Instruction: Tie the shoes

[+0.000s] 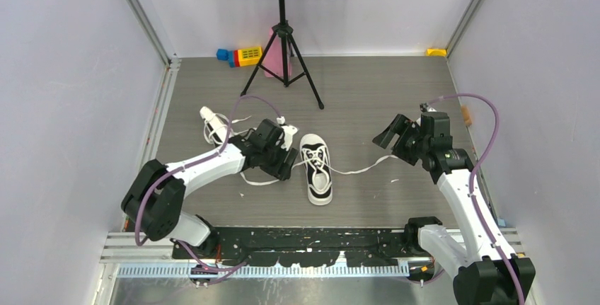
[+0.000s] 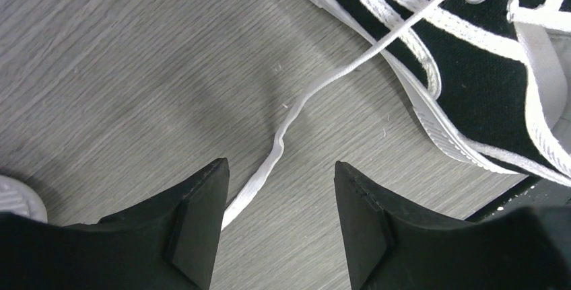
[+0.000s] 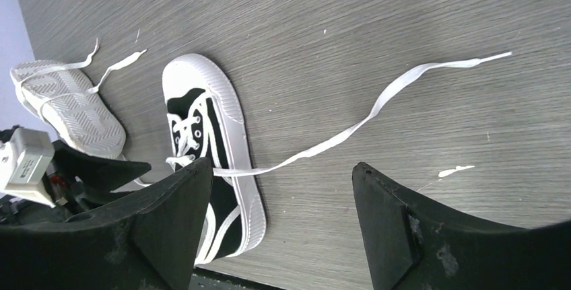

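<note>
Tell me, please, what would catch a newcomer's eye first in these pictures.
A black-and-white sneaker stands upright at the middle of the table, its white laces untied and trailing to both sides. A second sneaker lies on its side to its left. The left gripper and right gripper both hang open.

Surface: grey wood-grain tabletop (image 1: 368, 93), matte, fine scuffs visible in wrist views.
Stand: black music stand (image 1: 284, 50), back centre; tripod legs spread on the surface, perforated desk at top edge of the overhead view.
Pink item: pink obj (image 1: 271, 63) just behind the tripod, partly hidden by legs; type unclear.
Toy: yellow block toy (image 1: 240, 56) w/ blue + red ends, lying at back wall, left of the stand.
Back-R corner: small yellow piece (image 1: 436, 52) against the wall.
R edge: tiny orange-tan obj (image 1: 465, 114), too small to ID.
Scrap: white fleck (image 3: 454, 170) on the surface.
Enclosure: pale walls (image 1: 71, 71) w/ alu posts (image 1: 141, 15).
</note>
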